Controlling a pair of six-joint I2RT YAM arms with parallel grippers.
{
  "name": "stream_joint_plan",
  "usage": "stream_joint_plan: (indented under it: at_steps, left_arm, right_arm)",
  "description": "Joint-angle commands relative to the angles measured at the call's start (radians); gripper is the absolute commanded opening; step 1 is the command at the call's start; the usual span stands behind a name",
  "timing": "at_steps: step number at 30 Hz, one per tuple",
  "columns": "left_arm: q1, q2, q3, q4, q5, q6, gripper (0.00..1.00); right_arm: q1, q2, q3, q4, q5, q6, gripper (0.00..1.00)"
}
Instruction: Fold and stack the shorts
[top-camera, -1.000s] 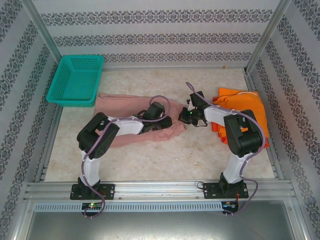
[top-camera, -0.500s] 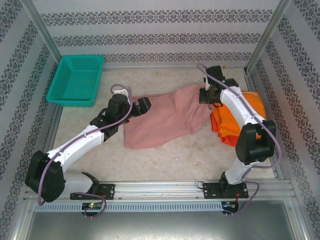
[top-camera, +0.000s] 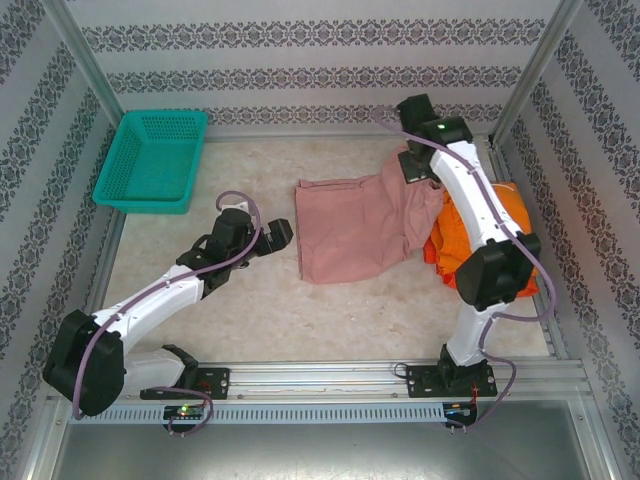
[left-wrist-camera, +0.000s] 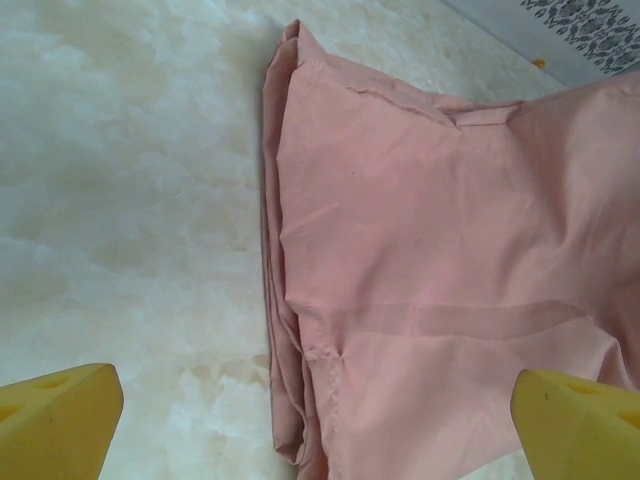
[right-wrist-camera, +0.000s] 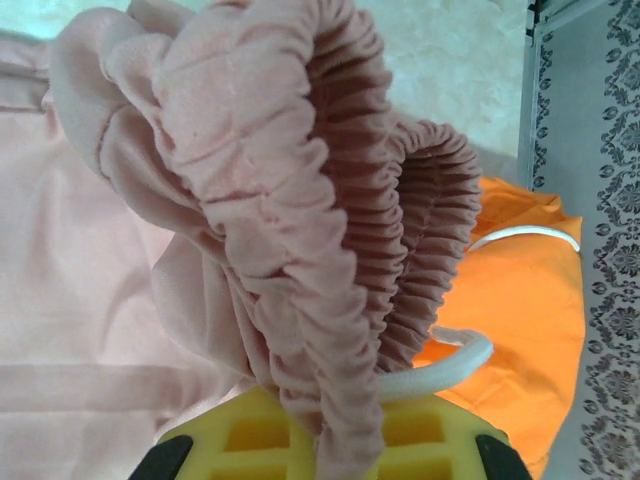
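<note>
The dusty pink shorts (top-camera: 355, 228) lie spread mid-table, their waistband end lifted at the back right. My right gripper (top-camera: 418, 166) is shut on that gathered waistband (right-wrist-camera: 330, 200), and the white drawstring (right-wrist-camera: 452, 364) hangs beside its yellow fingers (right-wrist-camera: 250, 440). My left gripper (top-camera: 282, 232) stands open just left of the shorts' folded leg edge (left-wrist-camera: 290, 330), its yellow fingertips (left-wrist-camera: 55, 420) wide apart with nothing pinched between them. The bright orange shorts (top-camera: 508, 212) lie by the right wall on top of the red-orange shorts (top-camera: 446, 256).
A teal mesh basket (top-camera: 152, 160) stands at the back left corner. Metal frame rails and patterned walls close in the table (top-camera: 300, 310) on three sides. The right arm reaches over the orange pile.
The left gripper opened, let go of the pink shorts' waistband end and moved up and well to the left. The right gripper carried the waistband farther to the back right, dragging the shorts rightward.
</note>
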Motion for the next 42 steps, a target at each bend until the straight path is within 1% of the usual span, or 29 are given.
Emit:
stream_joint_plan:
  at_steps: [1,7,12,15,16,17,19,20,21,22,23,24,25,27,28,29,31,33,35,37,42]
  left_arm:
    - [0.01,-0.022,-0.024,0.016,-0.008,-0.022,1.0]
    - [0.012,-0.035,-0.049,0.014,-0.019,-0.027,1.0]
    - [0.012,-0.057,-0.07,0.01,-0.041,-0.037,1.0]
    - [0.014,-0.071,-0.078,0.006,-0.059,-0.041,1.0]
    - [0.015,-0.078,-0.084,0.007,-0.068,-0.047,1.0]
    - [0.016,-0.085,-0.09,0.01,-0.074,-0.051,1.0]
    - [0.021,-0.112,-0.107,0.022,-0.093,-0.069,1.0]
    - [0.024,-0.129,-0.118,0.032,-0.1,-0.076,1.0]
    - [0.029,-0.153,-0.131,0.042,-0.109,-0.084,1.0]
    - [0.033,-0.181,-0.14,0.044,-0.123,-0.093,1.0]
    - [0.038,-0.205,-0.149,0.044,-0.134,-0.1,1.0]
    - [0.044,-0.237,-0.156,0.038,-0.147,-0.109,1.0]
    - [0.049,-0.267,-0.163,0.034,-0.158,-0.119,1.0]
    - [0.063,-0.307,-0.167,0.033,-0.162,-0.13,1.0]
    - [0.072,-0.317,-0.162,0.033,-0.151,-0.133,1.0]
    - [0.08,-0.316,-0.153,0.033,-0.137,-0.135,1.0]
    - [0.097,-0.288,-0.126,0.036,-0.082,-0.143,1.0]
    - [0.108,-0.233,-0.094,0.056,-0.012,-0.153,1.0]
    - [0.111,-0.163,-0.056,0.075,0.056,-0.159,1.0]
    - [0.111,-0.085,-0.016,0.105,0.118,-0.164,0.99]
    - [0.113,0.09,0.043,0.151,0.172,-0.165,0.95]
  right_arm:
    - [0.065,0.074,0.093,-0.128,0.083,0.019,0.0]
    - [0.198,0.181,0.226,-0.217,0.092,0.123,0.0]
    - [0.322,0.259,0.31,-0.224,0.043,0.214,0.0]
    - [0.394,0.334,0.363,-0.215,0.007,0.24,0.1]
    - [0.411,0.363,0.382,-0.204,-0.051,0.248,0.14]
    - [0.419,0.386,0.396,-0.189,-0.136,0.255,0.19]
    - [0.429,0.419,0.418,-0.131,-0.395,0.273,0.31]
    - [0.431,0.418,0.415,-0.094,-0.51,0.288,0.33]
    - [0.43,0.399,0.397,-0.04,-0.625,0.305,0.37]
    - [0.428,0.36,0.354,0.035,-0.736,0.325,0.44]
    - [0.419,0.307,0.285,0.13,-0.838,0.353,0.52]
    - [0.405,0.227,0.168,0.274,-0.946,0.408,0.58]
    - [0.381,0.142,0.027,0.44,-1.036,0.483,0.62]
    - [0.325,-0.002,-0.228,0.751,-1.143,0.636,0.66]
    - [0.297,-0.056,-0.326,0.853,-1.158,0.693,0.67]
    - [0.271,-0.089,-0.387,0.89,-1.154,0.709,0.67]
    - [0.233,-0.124,-0.468,0.883,-1.118,0.69,0.68]
    - [0.215,-0.122,-0.516,0.878,-1.117,0.692,0.69]
    - [0.213,-0.112,-0.571,0.92,-1.119,0.716,0.72]
    - [0.212,-0.099,-0.621,0.968,-1.092,0.741,0.74]
    - [0.2,-0.048,-0.724,1.053,-1.029,0.799,0.75]
